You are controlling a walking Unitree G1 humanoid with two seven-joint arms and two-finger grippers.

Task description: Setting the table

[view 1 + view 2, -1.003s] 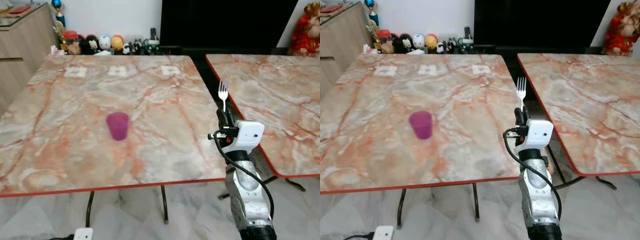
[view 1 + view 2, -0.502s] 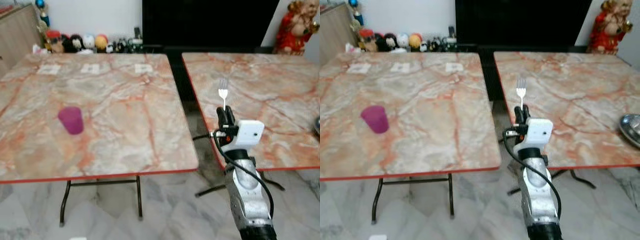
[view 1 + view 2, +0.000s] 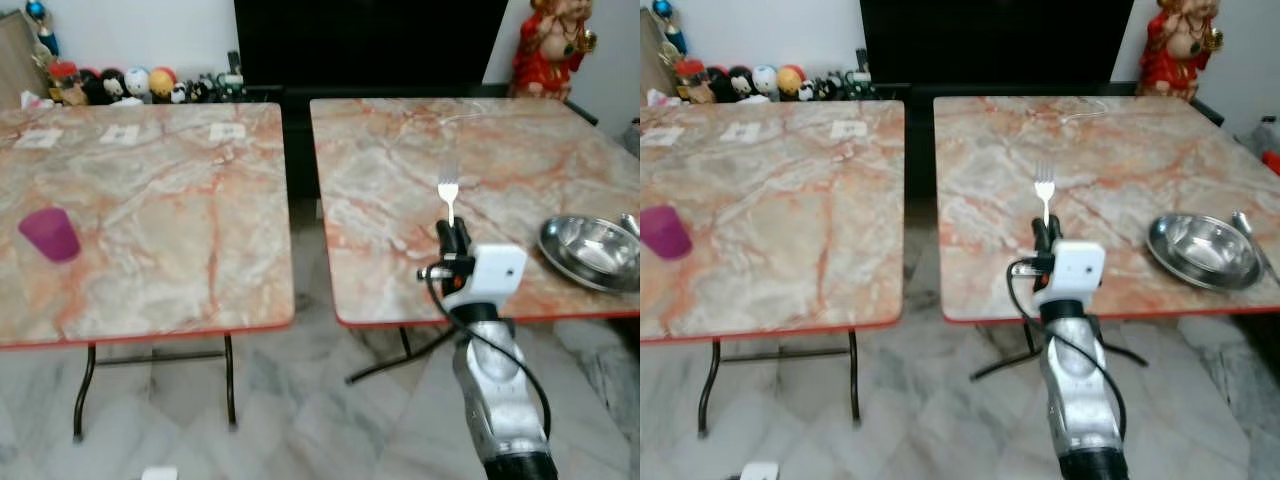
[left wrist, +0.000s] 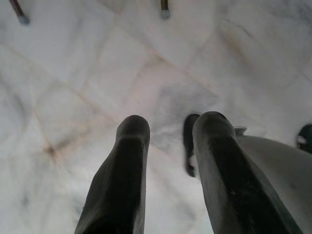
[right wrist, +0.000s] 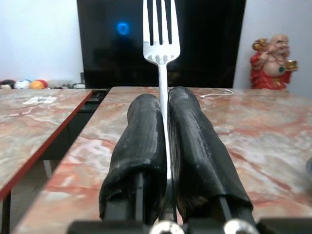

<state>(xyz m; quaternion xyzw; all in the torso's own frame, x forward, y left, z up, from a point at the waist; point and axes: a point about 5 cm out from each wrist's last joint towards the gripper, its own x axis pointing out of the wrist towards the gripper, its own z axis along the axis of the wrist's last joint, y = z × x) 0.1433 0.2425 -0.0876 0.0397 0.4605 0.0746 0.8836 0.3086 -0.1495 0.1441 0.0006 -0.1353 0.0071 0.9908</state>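
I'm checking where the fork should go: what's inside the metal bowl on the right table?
The metal bowl looks empty where its inside shows. Its near wall hides part of the bottom. The right gripper holds the fork upright.

I'm seeing silver fork (image 5: 160,44) gleaming between black fingers (image 5: 141,146); orange-veined marble tables (image 3: 390,170); magenta cup (image 3: 49,234); silver bowl (image 3: 592,250); red figurine (image 3: 545,45).

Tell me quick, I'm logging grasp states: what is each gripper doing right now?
Left gripper: open, holding nothing, hanging over the floor.
Right gripper: shut on the fork, tines up, at the near edge of the right table.
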